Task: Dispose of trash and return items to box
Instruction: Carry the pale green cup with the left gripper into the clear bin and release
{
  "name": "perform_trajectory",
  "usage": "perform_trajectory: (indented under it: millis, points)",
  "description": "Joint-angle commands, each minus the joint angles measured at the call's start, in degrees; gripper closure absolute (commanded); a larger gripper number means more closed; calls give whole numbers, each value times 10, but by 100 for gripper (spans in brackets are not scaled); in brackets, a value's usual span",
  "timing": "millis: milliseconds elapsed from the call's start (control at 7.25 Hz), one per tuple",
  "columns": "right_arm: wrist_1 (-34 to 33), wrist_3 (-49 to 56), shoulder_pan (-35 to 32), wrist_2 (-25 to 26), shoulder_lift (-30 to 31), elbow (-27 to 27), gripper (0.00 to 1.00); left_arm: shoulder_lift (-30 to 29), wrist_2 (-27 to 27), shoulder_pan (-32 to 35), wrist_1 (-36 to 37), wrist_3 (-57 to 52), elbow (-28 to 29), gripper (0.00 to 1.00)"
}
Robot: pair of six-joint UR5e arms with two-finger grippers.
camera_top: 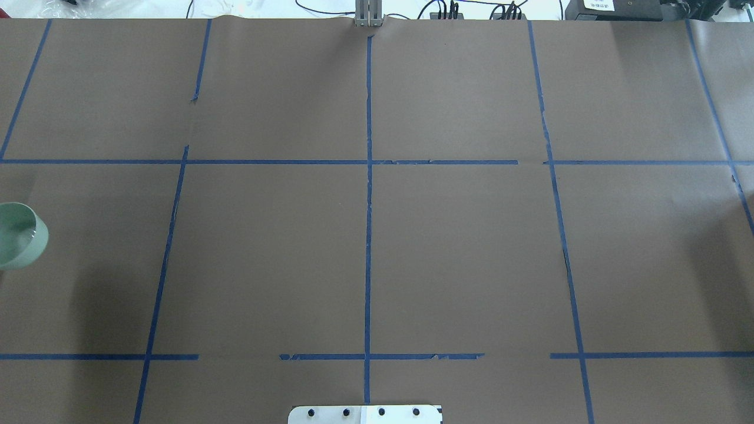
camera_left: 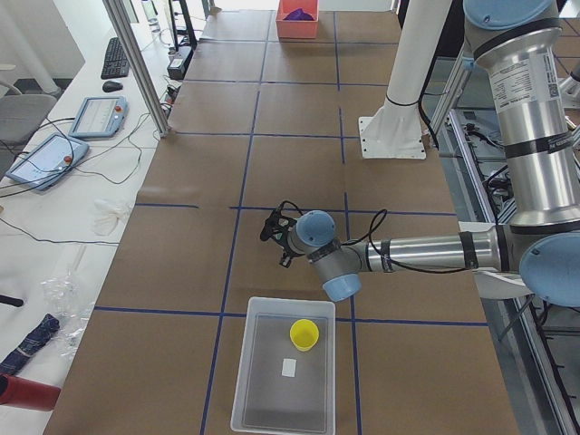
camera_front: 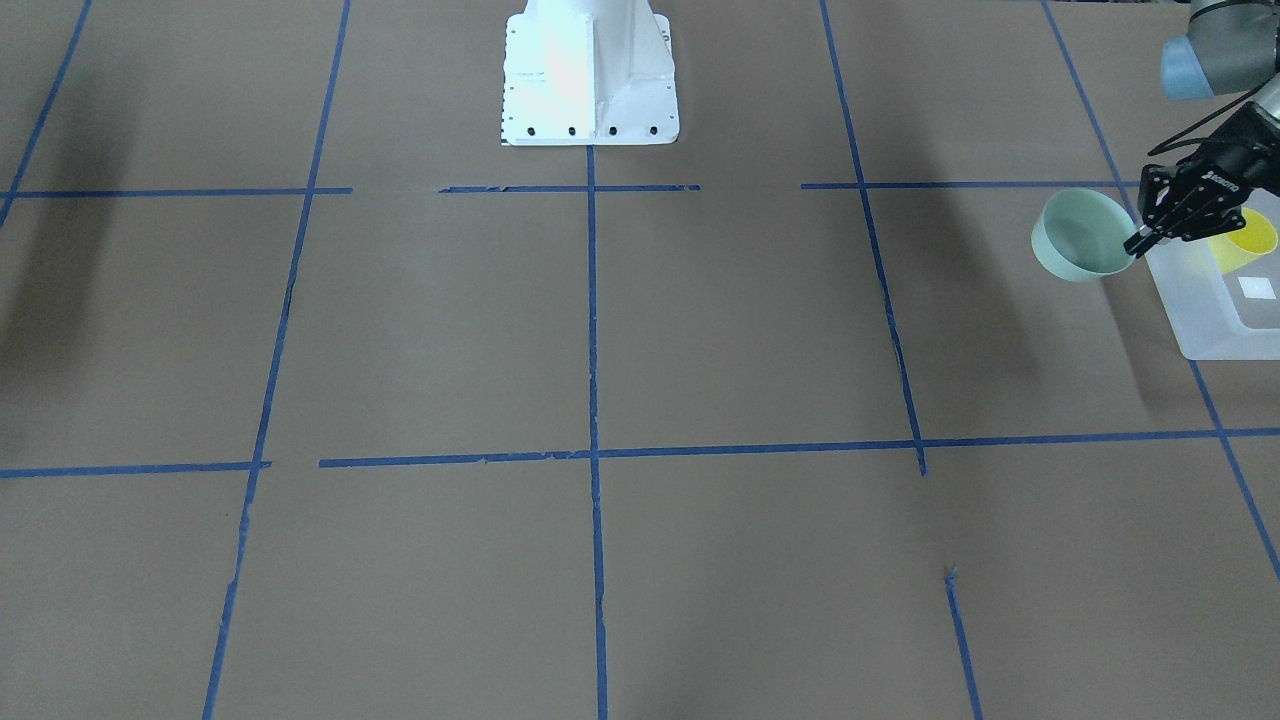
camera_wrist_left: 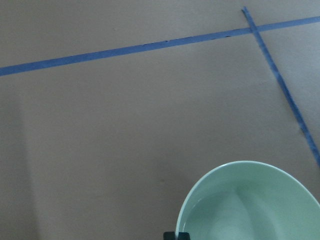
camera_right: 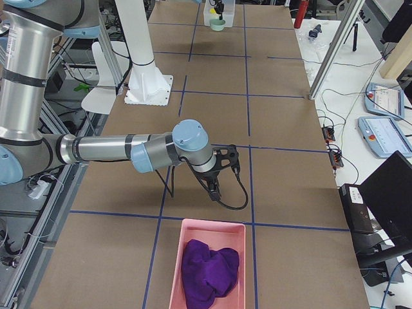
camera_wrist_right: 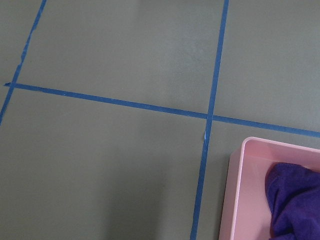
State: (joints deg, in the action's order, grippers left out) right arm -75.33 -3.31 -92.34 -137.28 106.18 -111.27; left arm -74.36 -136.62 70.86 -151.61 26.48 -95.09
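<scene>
My left gripper [camera_front: 1138,241] is shut on the rim of the pale mint-green bowl [camera_front: 1082,236] and holds it tilted above the table, just beside the translucent box [camera_front: 1212,318]. The bowl also shows at the left edge of the overhead view [camera_top: 21,235] and fills the lower right of the left wrist view [camera_wrist_left: 250,205]. The yellow cup [camera_front: 1252,240] stands inside the box, next to a white label [camera_front: 1257,288]. My right gripper [camera_right: 215,185] hovers over the table near a pink bin; it is open.
A pink bin [camera_right: 193,233] with a purple cloth [camera_right: 209,270] stands at the table's right end, and shows in the right wrist view [camera_wrist_right: 239,200]. The robot's white base [camera_front: 590,75] is at the table's back middle. Blue tape lines grid the brown tabletop.
</scene>
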Motion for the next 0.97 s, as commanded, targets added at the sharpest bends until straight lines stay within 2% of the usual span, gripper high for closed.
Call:
perform_trajectory:
  millis: [0,138,276,414,552,690,828]
  points:
    - [0,1,1,0,0,0,0,-15,-12,120,178,-206,-14,100]
    - [0,0,3,0,0,0,0,-51,-7,167,256,-293,-3,100]
    - [0,-3,5,0,-1,0,0,-87,-5,193,287,-369,51,100]
    - [0,-6,9,-1,-1,0,0,-104,-4,197,283,-390,99,100]
    - [0,-6,9,-1,-2,0,0,-107,21,197,260,-390,122,100]
    - [0,-6,10,-1,-3,0,0,-98,41,197,220,-385,137,100]
    - [0,-6,10,-1,-4,0,0,-91,41,198,211,-385,140,100]
